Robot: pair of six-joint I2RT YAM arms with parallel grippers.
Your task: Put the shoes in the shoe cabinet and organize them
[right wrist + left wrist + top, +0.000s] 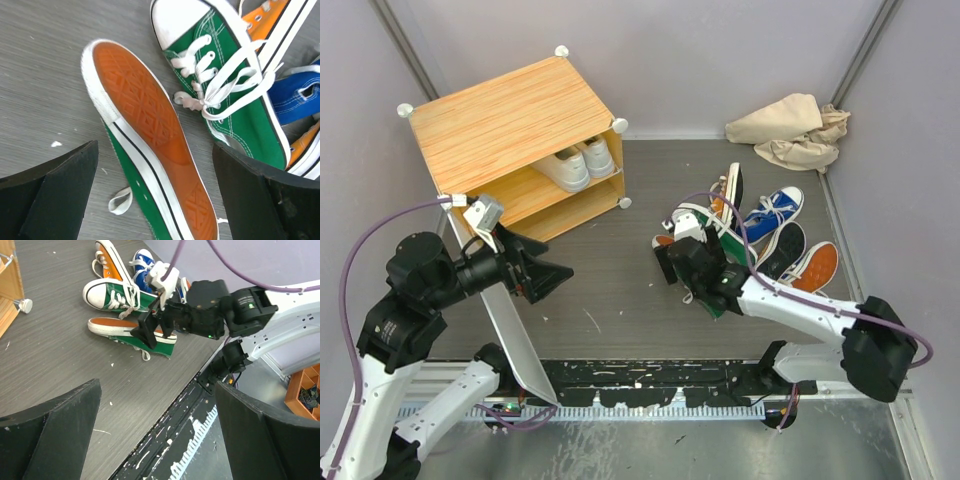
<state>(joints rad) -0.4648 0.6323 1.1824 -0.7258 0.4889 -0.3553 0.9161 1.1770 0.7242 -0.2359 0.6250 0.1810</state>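
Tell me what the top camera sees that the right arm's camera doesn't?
Only the top camera shows the cabinet with a pair of white shoes on its shelf, the beige cloth in the corner, and the left arm. Only the right arm's camera shows the diamond pattern on the orange sole of the green shoe lying on its side. Both show the upright green shoe, the blue shoe and the grey floor.

white shoes (576,165): on cabinet (505,112) shelf | green shoe (145,140): tipped, sole showing
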